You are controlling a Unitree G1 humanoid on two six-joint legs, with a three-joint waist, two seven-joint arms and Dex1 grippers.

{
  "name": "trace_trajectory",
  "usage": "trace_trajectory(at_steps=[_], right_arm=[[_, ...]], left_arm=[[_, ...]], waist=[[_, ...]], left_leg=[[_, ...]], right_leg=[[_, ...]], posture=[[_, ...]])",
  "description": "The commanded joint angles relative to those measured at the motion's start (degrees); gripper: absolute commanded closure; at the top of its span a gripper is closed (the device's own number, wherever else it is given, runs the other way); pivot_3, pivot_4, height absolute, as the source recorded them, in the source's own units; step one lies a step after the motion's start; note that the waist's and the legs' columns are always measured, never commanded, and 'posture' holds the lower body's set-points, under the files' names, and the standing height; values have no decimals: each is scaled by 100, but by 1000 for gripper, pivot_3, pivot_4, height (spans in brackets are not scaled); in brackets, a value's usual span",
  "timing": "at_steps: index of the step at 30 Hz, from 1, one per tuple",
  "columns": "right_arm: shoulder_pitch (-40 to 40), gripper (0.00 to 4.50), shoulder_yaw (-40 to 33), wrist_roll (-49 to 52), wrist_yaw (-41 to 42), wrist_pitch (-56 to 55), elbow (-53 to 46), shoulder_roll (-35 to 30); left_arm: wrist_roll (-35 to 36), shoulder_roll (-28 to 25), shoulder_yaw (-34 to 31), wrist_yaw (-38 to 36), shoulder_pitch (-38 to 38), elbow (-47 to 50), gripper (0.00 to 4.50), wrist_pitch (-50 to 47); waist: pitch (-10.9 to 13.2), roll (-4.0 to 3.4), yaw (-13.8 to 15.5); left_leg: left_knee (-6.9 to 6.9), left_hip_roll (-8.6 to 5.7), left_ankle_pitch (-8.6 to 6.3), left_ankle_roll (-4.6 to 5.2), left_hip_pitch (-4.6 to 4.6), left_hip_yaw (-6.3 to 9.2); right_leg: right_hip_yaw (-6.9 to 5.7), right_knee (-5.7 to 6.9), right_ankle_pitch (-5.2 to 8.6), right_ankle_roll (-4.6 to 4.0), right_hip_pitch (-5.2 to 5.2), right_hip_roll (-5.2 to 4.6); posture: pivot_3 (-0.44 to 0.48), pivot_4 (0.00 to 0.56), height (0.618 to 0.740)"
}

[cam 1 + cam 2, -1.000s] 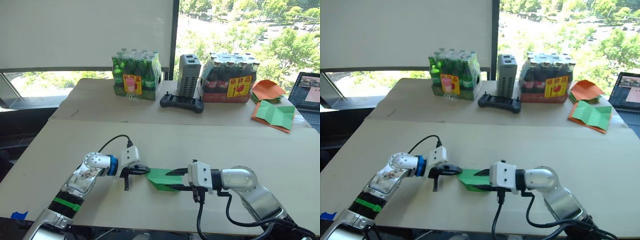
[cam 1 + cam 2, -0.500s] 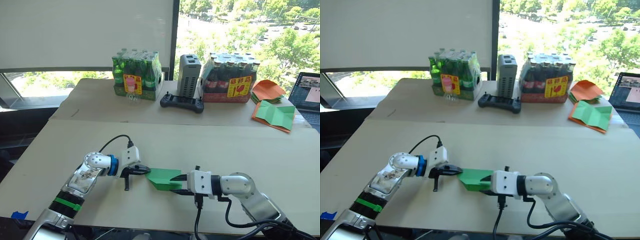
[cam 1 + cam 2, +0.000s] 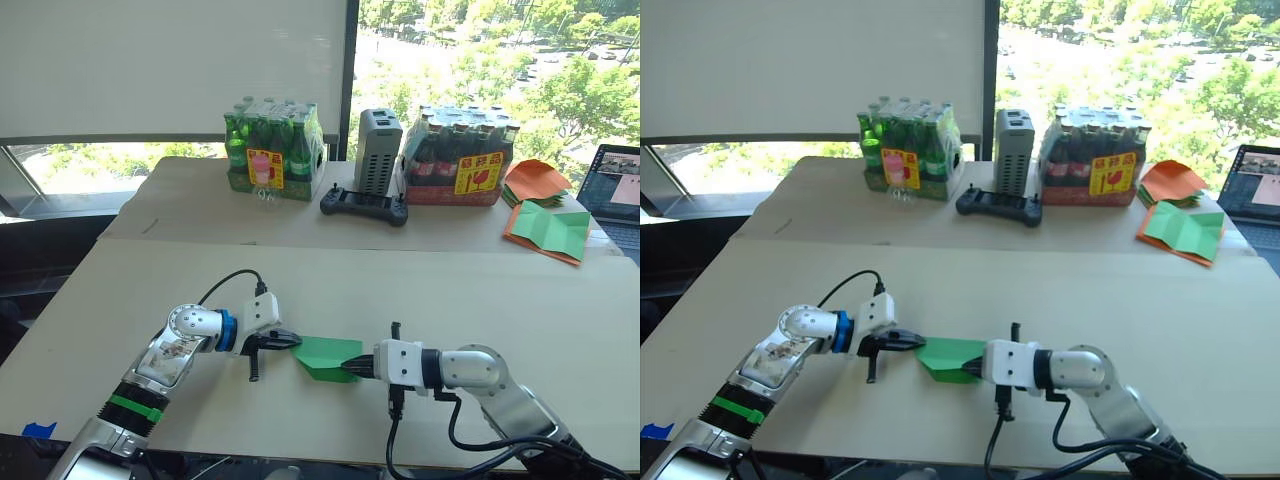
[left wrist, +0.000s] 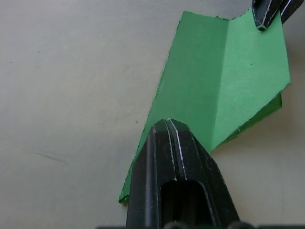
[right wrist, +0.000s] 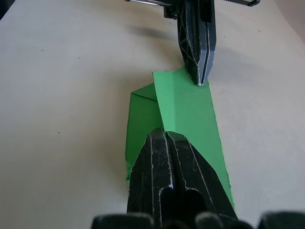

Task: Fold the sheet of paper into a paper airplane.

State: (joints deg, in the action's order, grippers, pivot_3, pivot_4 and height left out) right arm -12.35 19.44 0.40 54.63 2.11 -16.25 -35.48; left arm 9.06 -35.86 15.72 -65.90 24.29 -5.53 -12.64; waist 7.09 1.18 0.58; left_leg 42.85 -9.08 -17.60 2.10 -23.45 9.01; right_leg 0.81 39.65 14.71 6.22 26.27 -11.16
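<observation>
Near half of the table [image 3: 560,300]: we log the paper airplane [image 3: 327,357], a partly folded green wedge, with our left gripper [image 3: 287,340] pinched together on its left tip and our right gripper [image 3: 352,370] clamped on its right end. Far side: green bottle pack [image 3: 272,150], controller [image 3: 363,205], dark bottle pack [image 3: 460,155], orange sheets [image 3: 535,180].

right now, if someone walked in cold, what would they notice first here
The bright green paper airplane is around the middle of the front table, pinched at opposite ends by the left tool and the right tool, both shut on it. Behind, on the far table, two shrink-wrapped bottle packs flank a grey box and a black controller, with orange and green sheets to the right.
</observation>
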Motion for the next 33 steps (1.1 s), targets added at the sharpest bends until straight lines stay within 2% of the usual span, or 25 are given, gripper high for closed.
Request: trace_trajectory(at_steps=[1,7,14,23,29,33], right_arm=[[-260,4490,-89,122,-126,516,20,200],[-545,4490,-17,-61,-312,1226,346,357],[-508,4490,175,-191,-248,1358,459,353],[-467,4490,216,-232,-288,1373,481,375],[-473,4490,236,-275,-306,1360,486,367],[-457,4490,218,-243,-308,1410,435,369]], left_arm=[[-146,-20,96,-17,-98,-34,4500,-26],[-128,-8,64,26,-123,-2,4500,-54],[-87,-5,-22,116,-136,64,4500,-103],[760,-2,-538,-43,1,909,4500,-960],[805,46,-410,-52,-79,1017,4500,-1112],[602,171,-254,44,-83,730,4500,-932]], waist=[[0,0,-7],[0,0,-2],[0,0,-1],[0,0,-7],[0,0,-11],[0,0,-7]], left_leg=[[0,1,0,0,1,0],[0,0,0,0,0,1],[0,-1,0,0,0,1],[0,0,1,-1,-2,2],[-1,0,1,-2,-1,2],[-1,0,1,-2,0,1]], right_leg=[[0,1,0,0,0,1],[0,3,0,0,2,0],[0,3,0,0,1,-1],[0,4,0,0,3,0],[0,4,0,0,2,0],[0,3,0,0,2,0]], posture=[[0,150,675],[0,150,675],[0,150,675],[0,150,675],[0,150,675],[0,150,675]])
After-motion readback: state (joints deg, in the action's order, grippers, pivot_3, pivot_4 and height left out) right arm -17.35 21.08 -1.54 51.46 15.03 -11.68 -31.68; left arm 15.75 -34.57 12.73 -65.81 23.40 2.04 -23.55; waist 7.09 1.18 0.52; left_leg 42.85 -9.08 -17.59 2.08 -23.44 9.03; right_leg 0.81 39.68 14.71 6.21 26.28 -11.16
